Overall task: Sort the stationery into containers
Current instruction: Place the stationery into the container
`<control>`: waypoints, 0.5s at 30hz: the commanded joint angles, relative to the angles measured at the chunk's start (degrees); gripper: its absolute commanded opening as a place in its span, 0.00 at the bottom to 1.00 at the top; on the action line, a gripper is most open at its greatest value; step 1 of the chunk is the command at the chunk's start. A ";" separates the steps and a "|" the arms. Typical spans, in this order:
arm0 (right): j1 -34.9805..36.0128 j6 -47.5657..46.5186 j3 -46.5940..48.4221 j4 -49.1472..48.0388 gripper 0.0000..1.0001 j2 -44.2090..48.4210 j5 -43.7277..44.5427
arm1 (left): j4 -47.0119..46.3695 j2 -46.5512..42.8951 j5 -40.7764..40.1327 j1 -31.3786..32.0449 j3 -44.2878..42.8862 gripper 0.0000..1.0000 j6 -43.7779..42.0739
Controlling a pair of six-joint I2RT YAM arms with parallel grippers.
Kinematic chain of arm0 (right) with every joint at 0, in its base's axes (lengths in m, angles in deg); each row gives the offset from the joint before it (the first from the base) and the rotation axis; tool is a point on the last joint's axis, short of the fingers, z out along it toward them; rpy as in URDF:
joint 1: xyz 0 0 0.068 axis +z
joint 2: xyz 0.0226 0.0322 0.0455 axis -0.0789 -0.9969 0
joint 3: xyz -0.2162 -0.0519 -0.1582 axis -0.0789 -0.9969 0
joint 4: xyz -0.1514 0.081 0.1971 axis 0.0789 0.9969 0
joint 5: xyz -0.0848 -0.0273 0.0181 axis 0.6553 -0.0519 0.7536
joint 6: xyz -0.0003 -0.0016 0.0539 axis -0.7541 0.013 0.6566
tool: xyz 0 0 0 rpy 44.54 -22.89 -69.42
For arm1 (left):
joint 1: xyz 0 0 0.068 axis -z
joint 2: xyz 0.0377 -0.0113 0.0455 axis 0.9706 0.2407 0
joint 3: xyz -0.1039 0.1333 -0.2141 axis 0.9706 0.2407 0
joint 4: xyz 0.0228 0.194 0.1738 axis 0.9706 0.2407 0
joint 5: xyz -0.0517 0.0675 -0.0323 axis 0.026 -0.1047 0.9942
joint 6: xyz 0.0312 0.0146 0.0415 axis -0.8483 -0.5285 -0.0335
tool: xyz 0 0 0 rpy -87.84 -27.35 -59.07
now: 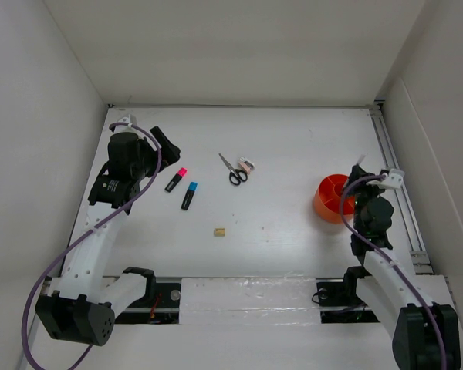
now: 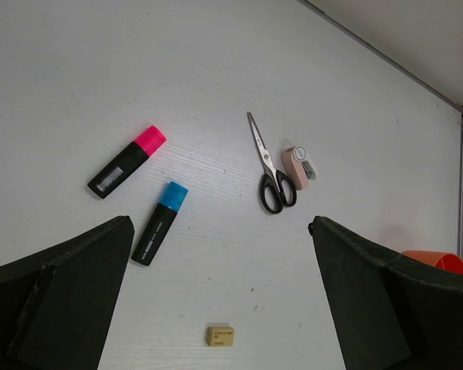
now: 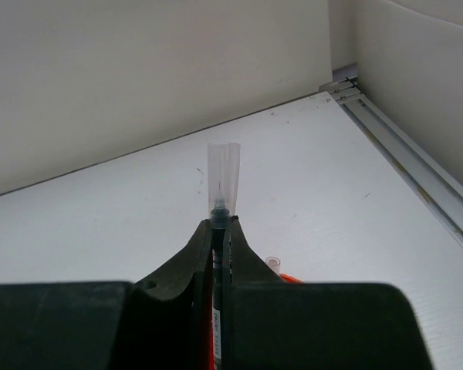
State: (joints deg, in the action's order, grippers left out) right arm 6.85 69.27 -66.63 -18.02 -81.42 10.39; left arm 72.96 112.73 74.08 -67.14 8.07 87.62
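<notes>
My left gripper hangs open and empty over the table's far left; in the left wrist view its jaws stand wide apart. Below it lie a pink-black marker, a blue-black marker, black-handled scissors, a pinkish-white piece and a tan eraser. My right gripper is shut on a dark pen with a clear cap, held upright over the orange cup. A second pen top sticks out of the cup.
White walls close in the table on the left, back and right. A metal rail runs along the right edge, just beyond the cup. The markers, scissors and eraser lie between the two arms.
</notes>
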 commanded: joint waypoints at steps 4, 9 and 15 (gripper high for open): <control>1.80 -1.48 0.64 -3.79 0.20 -0.47 3.02 | -2.25 -1.13 0.55 -0.05 0.48 0.99 -0.73; 2.42 -2.01 0.64 -3.79 0.37 -0.47 3.55 | -2.25 -1.13 0.55 -0.05 0.48 0.99 -0.73; 3.03 -2.01 1.17 -3.79 0.47 -0.47 3.55 | -2.25 -1.13 0.55 -0.05 0.48 0.99 -0.73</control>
State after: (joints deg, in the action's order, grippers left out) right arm 9.45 67.94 -66.63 -18.02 -82.19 13.08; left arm 72.96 112.73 74.12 -67.14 8.07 87.62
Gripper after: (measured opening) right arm 0.465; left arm 0.990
